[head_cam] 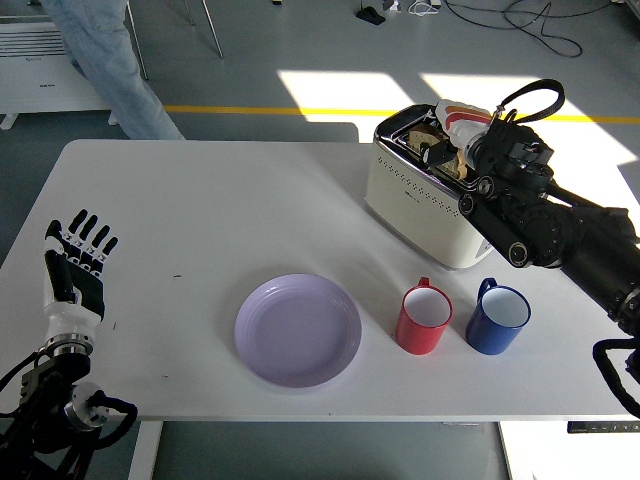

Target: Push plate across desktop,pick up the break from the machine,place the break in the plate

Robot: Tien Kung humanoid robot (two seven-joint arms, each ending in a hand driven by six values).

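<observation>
My right hand is over the top of the cream toaster, which stands on the far right part of the white table. My fingers reach down into the toaster's open top, where a piece of bread shows as a brown shape. The fingers seem to be curled around it, but my own hand covers the contact, so I cannot tell if they really clamp the bread or only touch it. My black right arm comes in from the right edge and passes above the front right corner of the toaster.

My left hand is at the left edge of the table, near the front. It is held about level above the table with the fingers straight and a little spread, and it holds nothing.

The lilac plate lies flat near the front edge of the table, about in the middle, and nothing is in it. It is well apart from the toaster. Just to the right of the plate stands a red mug with a white inside, and beside that one a blue mug, also white inside. The two mugs are near each other but do not touch, and both stand in front of the toaster.

At the top left, behind the table, a person's leg in light blue jeans is on the grey floor, next to a white heater.
</observation>
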